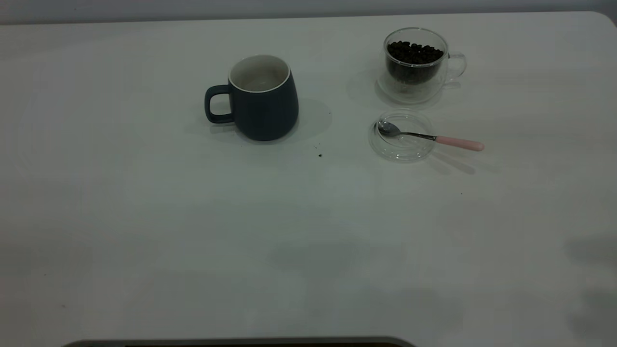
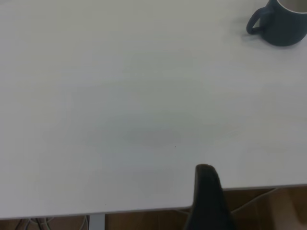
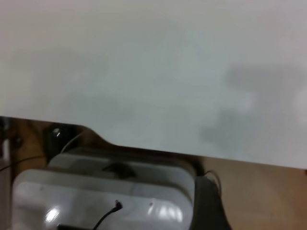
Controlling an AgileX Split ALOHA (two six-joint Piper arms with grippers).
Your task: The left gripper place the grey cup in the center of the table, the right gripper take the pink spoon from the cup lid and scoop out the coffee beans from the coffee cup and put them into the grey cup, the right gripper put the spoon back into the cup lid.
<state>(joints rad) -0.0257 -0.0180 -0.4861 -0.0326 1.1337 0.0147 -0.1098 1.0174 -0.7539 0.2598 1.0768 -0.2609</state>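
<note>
The grey cup point(image 1: 262, 99) stands upright near the middle of the table point(image 1: 144, 202), handle to the left. It also shows in the left wrist view point(image 2: 283, 24), far from my left gripper point(image 2: 207, 196), which appears only as a dark tip at the near table edge. The clear coffee cup point(image 1: 417, 65) at the back right holds the coffee beans point(image 1: 414, 53). In front of it the pink spoon point(image 1: 429, 136) lies with its bowl in the cup lid point(image 1: 402, 144), handle pointing right. My right gripper point(image 3: 208, 203) is a dark tip off the table's near edge. Neither gripper shows in the exterior view.
A few dark specks point(image 1: 320, 155) lie on the table in front of the grey cup. A grey-white box point(image 3: 105, 196) with cables sits below the table edge in the right wrist view. A wooden floor point(image 2: 268, 211) lies below the near edge.
</note>
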